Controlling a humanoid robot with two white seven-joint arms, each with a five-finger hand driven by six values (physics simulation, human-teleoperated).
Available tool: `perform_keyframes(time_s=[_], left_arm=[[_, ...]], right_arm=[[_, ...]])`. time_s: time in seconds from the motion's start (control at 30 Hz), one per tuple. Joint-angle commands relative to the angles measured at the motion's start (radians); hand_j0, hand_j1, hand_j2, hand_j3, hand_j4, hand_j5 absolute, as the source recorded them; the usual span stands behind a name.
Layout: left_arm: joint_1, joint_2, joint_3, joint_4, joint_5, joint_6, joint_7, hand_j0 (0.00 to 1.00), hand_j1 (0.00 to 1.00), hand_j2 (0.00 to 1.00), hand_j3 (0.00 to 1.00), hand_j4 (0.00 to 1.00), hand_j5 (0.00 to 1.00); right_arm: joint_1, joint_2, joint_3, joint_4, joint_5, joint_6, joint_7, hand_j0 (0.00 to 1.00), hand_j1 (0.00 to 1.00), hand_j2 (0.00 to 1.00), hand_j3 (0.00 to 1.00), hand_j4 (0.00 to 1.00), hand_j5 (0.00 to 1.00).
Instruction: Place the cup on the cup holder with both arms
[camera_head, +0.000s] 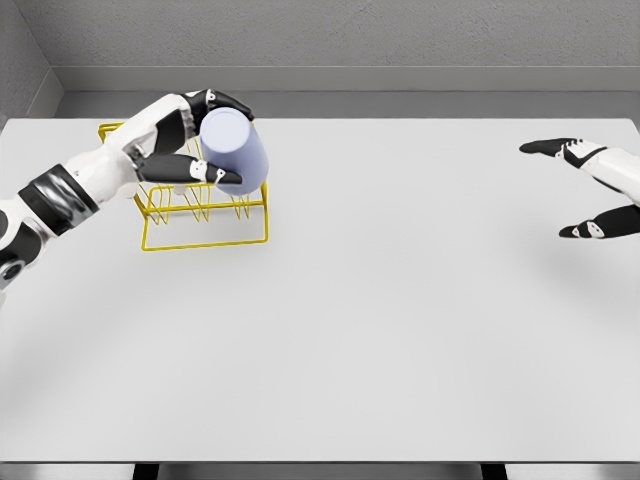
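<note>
A pale lavender cup (236, 150) is held tilted over the yellow wire cup holder (205, 212) at the table's left rear. My left hand (210, 135) is shut on the cup, with black fingers above it and the thumb under its side. The cup's lower edge reaches the rack's top wires; I cannot tell whether they touch. My right hand (580, 190) hangs over the table's far right edge, fingers spread, holding nothing.
The white table (400, 330) spreads wide in front of and to the right of the rack. A grey wall runs along the back, close behind the rack.
</note>
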Motion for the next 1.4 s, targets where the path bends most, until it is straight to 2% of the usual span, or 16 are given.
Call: perform_keyframes(time_s=[0.0, 0.4, 0.43, 0.5, 0.53, 0.63, 1.0, 1.17, 1.37], left_arm=[[0.000, 0.002, 0.001, 0.004, 0.004, 0.000, 0.000, 0.61, 0.61, 0.61, 0.61, 0.61, 0.61], [0.018, 0.000, 0.001, 0.034, 0.002, 0.000, 0.000, 0.62, 0.62, 0.62, 0.62, 0.62, 0.62], [0.018, 0.000, 0.001, 0.035, 0.002, 0.000, 0.000, 0.66, 0.66, 0.66, 0.66, 0.66, 0.66], [0.017, -0.002, -0.001, 0.034, -0.002, 0.001, -0.001, 0.84, 0.84, 0.84, 0.84, 0.84, 0.84], [0.017, -0.002, -0.001, 0.034, -0.005, 0.003, -0.001, 0.89, 0.89, 0.89, 0.89, 0.89, 0.89], [0.014, -0.003, -0.001, 0.034, -0.008, 0.004, -0.001, 0.99, 0.99, 0.99, 0.99, 0.99, 0.99], [0.006, -0.003, -0.001, 0.018, -0.010, -0.002, -0.001, 1.00, 1.00, 1.00, 1.00, 1.00, 1.00], [0.015, 0.002, -0.002, 0.018, -0.010, -0.140, -0.001, 1.00, 1.00, 1.00, 1.00, 1.00, 1.00], [0.021, 0.009, -0.007, 0.017, -0.027, -0.147, -0.001, 1.00, 1.00, 1.00, 1.00, 1.00, 1.00]], right_arm=[[0.000, -0.001, 0.000, -0.001, -0.008, 0.003, 0.000, 1.00, 1.00, 1.00, 1.00, 1.00, 1.00], [0.005, -0.003, 0.000, 0.000, -0.009, 0.003, 0.000, 1.00, 1.00, 1.00, 1.00, 1.00, 1.00], [0.005, -0.003, 0.000, 0.000, -0.009, 0.003, 0.000, 1.00, 1.00, 1.00, 1.00, 1.00, 1.00], [0.005, -0.003, 0.000, 0.000, -0.009, 0.003, 0.000, 1.00, 1.00, 1.00, 1.00, 1.00, 1.00], [0.005, -0.003, 0.000, 0.000, -0.009, 0.003, 0.000, 1.00, 1.00, 1.00, 1.00, 1.00, 1.00], [0.005, -0.003, 0.000, 0.000, -0.009, 0.003, 0.000, 1.00, 1.00, 1.00, 1.00, 1.00, 1.00], [0.005, -0.003, 0.000, 0.000, -0.009, 0.003, 0.000, 1.00, 1.00, 1.00, 1.00, 1.00, 1.00], [0.005, -0.003, -0.002, 0.000, -0.009, 0.003, 0.000, 1.00, 1.00, 1.00, 1.00, 1.00, 1.00], [0.006, -0.003, 0.000, -0.001, -0.009, 0.003, 0.000, 1.00, 1.00, 1.00, 1.00, 1.00, 1.00]])
